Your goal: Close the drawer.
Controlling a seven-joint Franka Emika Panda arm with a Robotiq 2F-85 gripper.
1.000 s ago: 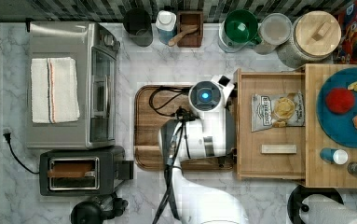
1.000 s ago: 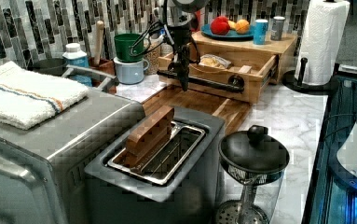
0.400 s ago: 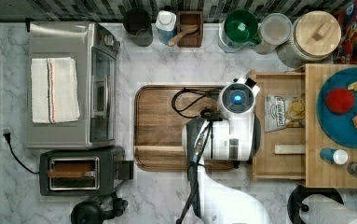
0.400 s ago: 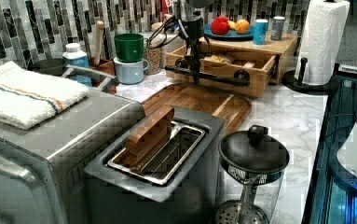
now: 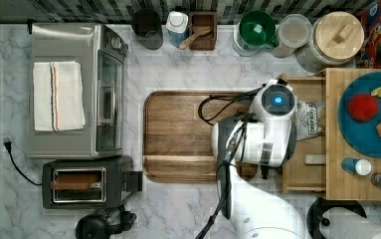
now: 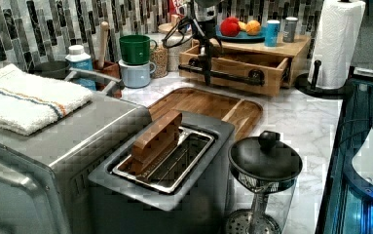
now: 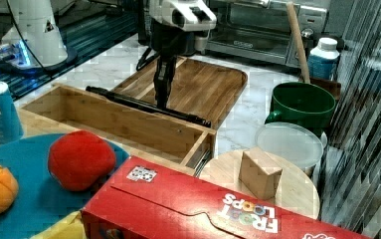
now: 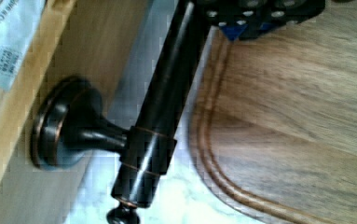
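The drawer [image 5: 302, 174] is a shallow light-wood box sticking part-way out from under the wooden top slab [image 5: 344, 184], toward the top view's left. A printed packet [image 5: 310, 119] and a small block [image 5: 315, 159] lie inside. A dark bar handle [image 6: 233, 77] runs along its front panel [image 7: 128, 127]. My gripper [image 6: 207, 79] points down at the middle of that bar [image 7: 128, 102], shut, with nothing held. In the wrist view the fingertips [image 8: 255, 14] sit against the bar [image 8: 167, 93] on the cutting-board side, away from the drawer front [image 8: 101, 42].
A brown cutting board [image 5: 188, 134] lies right in front of the drawer. A toaster oven [image 5: 73, 89] and toaster [image 5: 86, 184] stand at the top view's left. Cups and jars [image 5: 257, 30] line the back wall. The slab carries a blue plate [image 5: 372, 134] of fruit; a paper towel roll [image 6: 337, 39] stands beside it.
The arm has moved to the top view's right, and the drawer has slid further in under the top slab with it. Less of the drawer's inside shows now.
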